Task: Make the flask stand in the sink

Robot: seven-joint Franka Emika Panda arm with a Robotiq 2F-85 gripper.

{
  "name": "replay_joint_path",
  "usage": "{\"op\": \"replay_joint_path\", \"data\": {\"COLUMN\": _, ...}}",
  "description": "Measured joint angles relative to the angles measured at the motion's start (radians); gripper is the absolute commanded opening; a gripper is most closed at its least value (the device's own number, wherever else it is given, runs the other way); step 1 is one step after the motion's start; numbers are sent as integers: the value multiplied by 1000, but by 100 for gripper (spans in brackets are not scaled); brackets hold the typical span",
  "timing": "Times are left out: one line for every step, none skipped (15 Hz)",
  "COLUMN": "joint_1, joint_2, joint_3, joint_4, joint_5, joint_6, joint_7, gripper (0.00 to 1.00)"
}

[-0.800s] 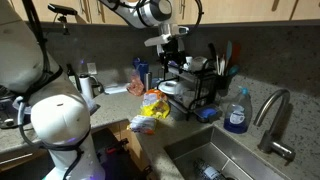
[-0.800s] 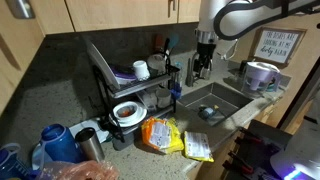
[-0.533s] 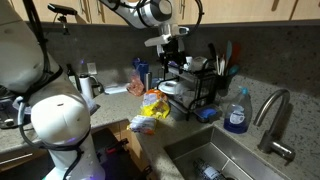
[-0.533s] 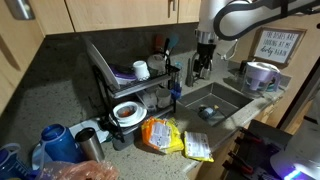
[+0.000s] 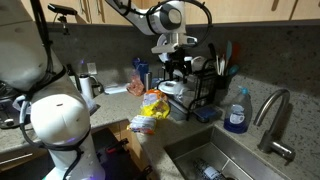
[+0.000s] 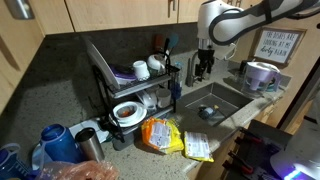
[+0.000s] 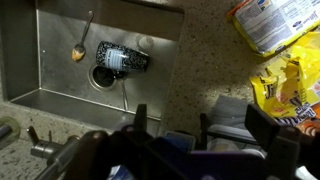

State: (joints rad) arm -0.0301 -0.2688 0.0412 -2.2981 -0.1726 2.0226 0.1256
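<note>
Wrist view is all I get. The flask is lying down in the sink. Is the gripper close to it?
Observer: No. In an exterior view the gripper hangs high beside the dish rack, away from the flask.
Operator: What's near the faucet?
Observer: A blue soap bottle stands beside the faucet.
Operator: Is the rack empty?
Observer: No, a white cup sits on it.

You are seeing the flask (image 7: 122, 58) showing black with a pale speckled band, the sink (image 7: 60, 85) showing dull grey steel and the spoon (image 7: 78, 52) silver with orange-yellow on its bowl. The snack bags (image 7: 290, 85) are showing bright yellow, the countertop (image 7: 200, 60) dark with pale speckles, the soap bottle (image 5: 237, 112) blue.
</note>
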Motion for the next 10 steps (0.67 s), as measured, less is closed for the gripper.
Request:
{"op": "replay_joint_path", "data": {"joint_1": -3, "joint_2": 14, "joint_3": -14, "joint_4": 0, "joint_5": 1, "joint_6": 0, "joint_7": 0, "gripper": 100}}
{"op": "replay_joint_path", "data": {"joint_1": -6, "joint_2": 27, "joint_3": -28, "joint_4": 0, "joint_5": 3, "joint_6": 0, "joint_7": 0, "gripper": 100}}
{"op": "replay_joint_path", "data": {"joint_1": -10, "joint_2": 39, "joint_3": -43, "joint_4": 0, "joint_5": 10, "joint_6": 0, "joint_7": -2, "gripper": 100}}
{"op": "replay_joint_path", "data": {"joint_1": -15, "joint_2": 51, "joint_3": -58, "joint_4": 0, "joint_5": 21, "joint_6": 1, "joint_7": -4, "gripper": 100}}
{"op": "replay_joint_path", "data": {"joint_1": -19, "joint_2": 62, "joint_3": -74, "joint_4": 0, "joint_5": 37, "joint_6": 2, "joint_7": -8, "gripper": 100}}
{"op": "replay_joint_path", "data": {"joint_1": -23, "joint_2": 73, "joint_3": -89, "joint_4": 0, "joint_5": 56, "joint_6": 3, "joint_7": -18, "gripper": 100}}
{"op": "replay_joint_path", "data": {"joint_1": -29, "joint_2": 83, "joint_3": -105, "joint_4": -1, "joint_5": 78, "joint_6": 8, "joint_7": -31, "gripper": 100}}
{"op": "replay_joint_path", "data": {"joint_1": -34, "joint_2": 93, "joint_3": -120, "joint_4": -1, "joint_5": 98, "joint_6": 12, "joint_7": -48, "gripper": 100}}
{"op": "replay_joint_path", "data": {"joint_1": -40, "joint_2": 103, "joint_3": -134, "joint_4": -2, "joint_5": 119, "joint_6": 14, "joint_7": -68, "gripper": 100}}
{"op": "replay_joint_path", "data": {"joint_1": -46, "joint_2": 112, "joint_3": -149, "joint_4": -3, "joint_5": 139, "joint_6": 18, "joint_7": -92, "gripper": 100}}
